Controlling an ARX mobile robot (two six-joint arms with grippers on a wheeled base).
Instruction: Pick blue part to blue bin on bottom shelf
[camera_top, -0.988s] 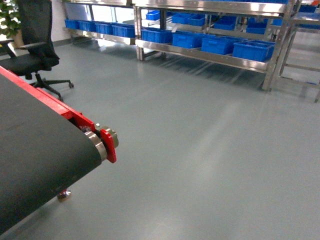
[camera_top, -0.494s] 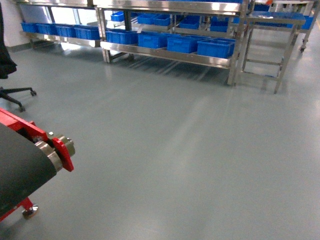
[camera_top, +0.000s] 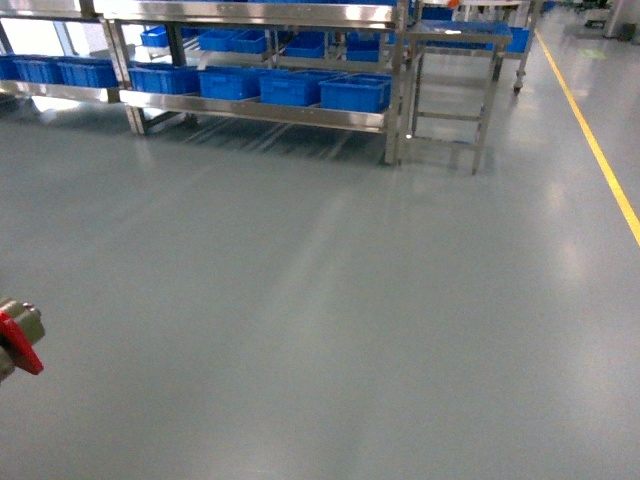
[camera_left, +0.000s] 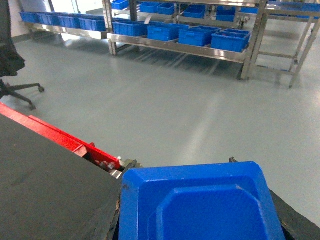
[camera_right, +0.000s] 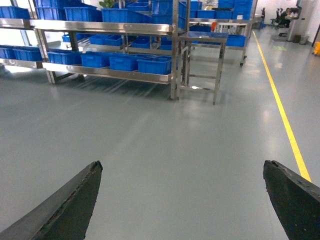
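Already, my left gripper (camera_left: 200, 225) held the blue part (camera_left: 200, 205) clamped between its jaws, so the pick looked done; delivery remained, with the blue bin (camera_top: 355, 93) on the bottom shelf (camera_top: 250, 110) well apart across bare floor. My right gripper (camera_right: 182, 200) hung wide, empty. Which bin was meant, I couldn't tell; my left fingers were mostly cut off.

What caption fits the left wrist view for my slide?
Left end effector carrying the blue part beside the conveyor belt, facing blue bins on the bottom shelf.
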